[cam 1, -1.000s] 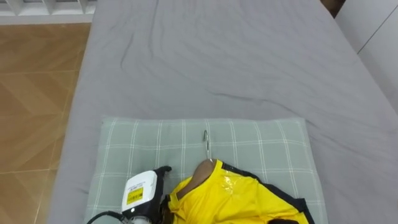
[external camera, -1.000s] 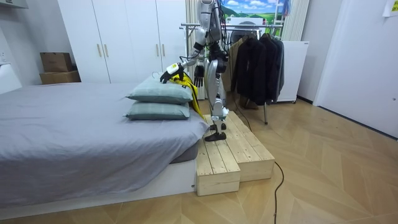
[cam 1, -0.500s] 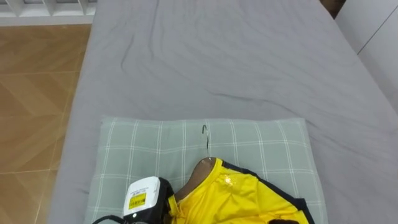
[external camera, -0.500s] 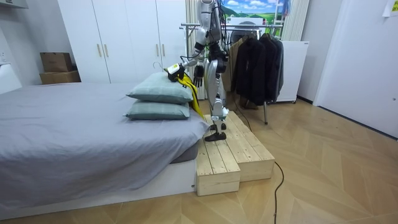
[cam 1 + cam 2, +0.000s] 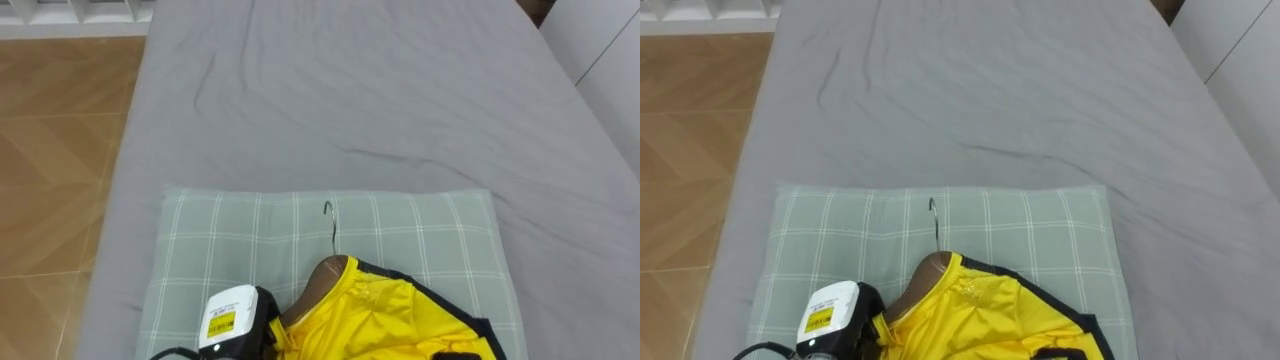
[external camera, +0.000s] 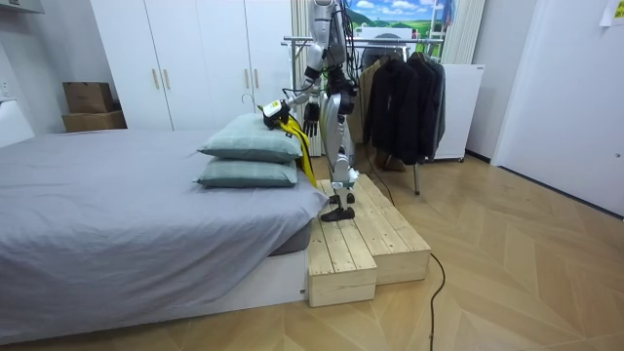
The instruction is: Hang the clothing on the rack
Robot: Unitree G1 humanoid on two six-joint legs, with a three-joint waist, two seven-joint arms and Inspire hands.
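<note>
Two green checked pillows stacked at the near end of the grey-sheeted bed. Robot stands at that end on a low wooden pallet platform, facing the bed.

Task item = yellow shirt w/ dark trim, on a wooden hanger w/ thin metal hook.

Eye views: collar + hanger lie over the top pillow's near half. Hook points toward the bed's far end, tip approx mid-pillow. Can't tell from above whether the hanger touches the pillow.

The left hand is at the eye views' bottom edge, just left of the hanger's wooden shoulder, touching it or nearly. Grip: shut, maybe on something thin, fingers are buried under the hand's back and the cloth.

Room view: yellow cloth sits at the left hand, above the top pillow. Rest of the shirt drops past the pillows' ends, down the bed's side nearest the robot.

The right hand is low by the robot's hip in room view, too small to read, but open.

Behind the robot: metal clothes rack w/ dark garments. White wardrobe doors along the back wall.
</note>
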